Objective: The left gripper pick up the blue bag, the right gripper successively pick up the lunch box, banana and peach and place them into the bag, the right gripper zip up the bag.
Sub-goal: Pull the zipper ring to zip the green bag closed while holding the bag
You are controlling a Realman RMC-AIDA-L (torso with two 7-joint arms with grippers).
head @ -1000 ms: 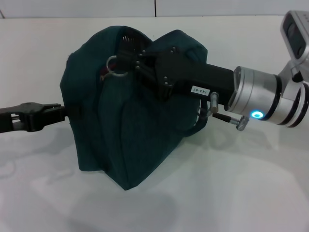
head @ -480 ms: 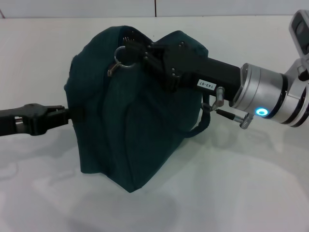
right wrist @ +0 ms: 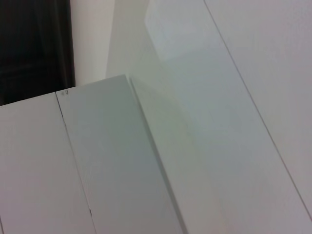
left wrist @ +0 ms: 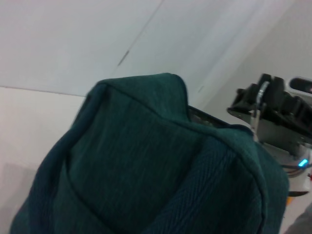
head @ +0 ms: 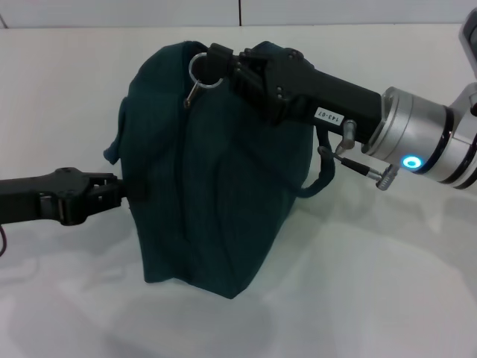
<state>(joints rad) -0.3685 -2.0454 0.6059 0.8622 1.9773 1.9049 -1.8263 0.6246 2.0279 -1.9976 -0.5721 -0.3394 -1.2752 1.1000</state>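
Zipping a soft bag: right hand on the ring pull, left hand bracing the side

The large dark teal-blue fabric lunch bag (head: 212, 186) stands upright on the white worktop (head: 373, 298), its zip line running up the front to the silver ring pull (head: 200, 68) at the top. The black two-fingered right hand with the white label (head: 218, 61) is closed on that ring, while the all-black left hand (head: 112, 191) is clamped on the bag's left side wall, about halfway up. The cloth looks limp and creases easily, so it probably gives way under a pull unless it is held taut; the bulging sides suggest some weight inside. The ring looks the firmest place to grip: small, stiff metal, though likely slippery. A padded loop handle (head: 322, 173) hangs loose beneath the right arm.
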